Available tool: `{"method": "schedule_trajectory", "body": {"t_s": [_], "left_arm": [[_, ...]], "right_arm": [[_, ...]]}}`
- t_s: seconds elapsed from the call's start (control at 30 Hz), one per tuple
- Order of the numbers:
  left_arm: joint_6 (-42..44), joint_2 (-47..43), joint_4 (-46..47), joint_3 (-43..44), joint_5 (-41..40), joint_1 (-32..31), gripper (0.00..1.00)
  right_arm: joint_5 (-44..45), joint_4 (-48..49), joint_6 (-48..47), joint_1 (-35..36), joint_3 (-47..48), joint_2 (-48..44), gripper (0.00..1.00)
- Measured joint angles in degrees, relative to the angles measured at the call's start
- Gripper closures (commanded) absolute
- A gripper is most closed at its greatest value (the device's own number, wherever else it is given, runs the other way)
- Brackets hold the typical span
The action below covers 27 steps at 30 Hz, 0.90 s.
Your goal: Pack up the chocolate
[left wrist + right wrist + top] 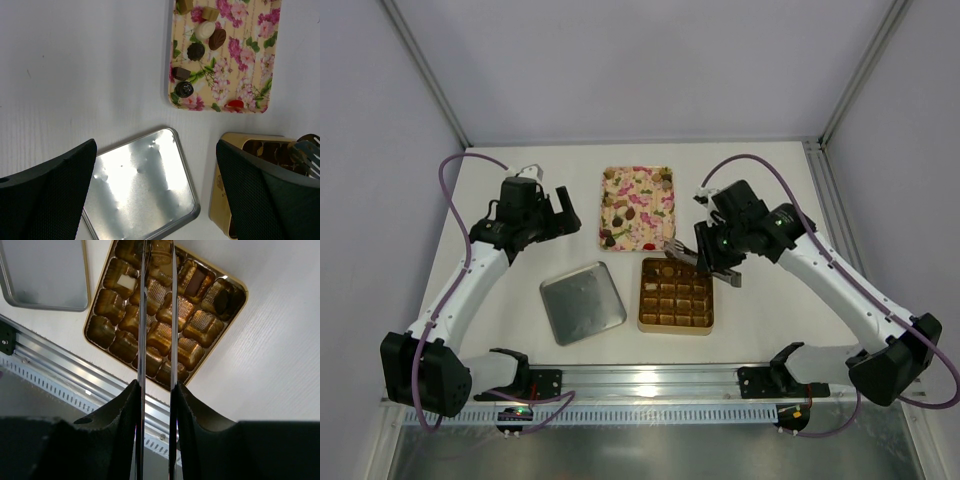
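Several chocolates [617, 238] lie on the pink floral tray [638, 175]; the left wrist view shows dark rounds [196, 50], a white one and a red one [233, 104] there. The gold grid box [676, 323] holds several chocolates [221, 299], among them a white-topped one [126, 282]. My right gripper [717, 262] is shut on metal tongs [143, 315], and their tips [675, 246] reach over the box's far edge. The tong tips are cut off in the right wrist view. My left gripper [563, 212] is open and empty, left of the floral tray.
A silver lid [582, 300] lies left of the gold box, under my left gripper [156, 150] in the left wrist view. An aluminium rail [650, 378] runs along the table's near edge. Frame posts stand at the back corners.
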Motion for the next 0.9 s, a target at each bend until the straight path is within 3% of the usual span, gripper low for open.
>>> {"method": "schedule_trajectory", "body": {"t_s": [0.37, 0.9], "left_arm": [[0.0, 0.02, 0.0, 0.0, 0.0, 0.0, 0.0], [0.02, 0.02, 0.0, 0.0, 0.0, 0.0, 0.0]], "right_arm": [[0.26, 0.26, 4.94, 7.8, -8.09, -5.6, 0.64], [1.11, 0.74, 6.71, 9.6, -9.66, -6.36, 0.6]]}}
